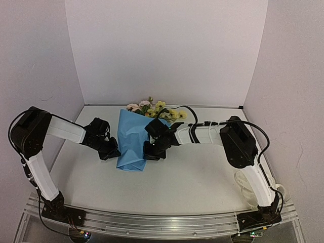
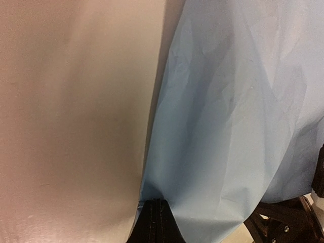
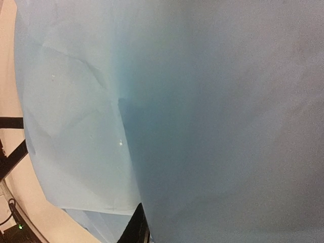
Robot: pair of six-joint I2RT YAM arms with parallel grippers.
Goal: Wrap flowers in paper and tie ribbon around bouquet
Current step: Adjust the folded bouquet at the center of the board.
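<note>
Top external view: the paper (image 1: 130, 144) cone lies on the desk (image 1: 202, 177), flowers (image 1: 154, 108) at its far end. Your left pincer (image 1: 113, 153) looks clamped on its edge; the right pincer (image 1: 151, 152), too. Keep the overlap tight.

Bench (image 1: 202, 177): pale, matt white top, lit evenly. Plain white back wall (image 1: 167, 50) along far edge; white side walls at left edge (image 1: 30, 61) and right edge (image 1: 298, 76). Ribbed aluminium rail (image 1: 162, 223) spans near edge.
</note>
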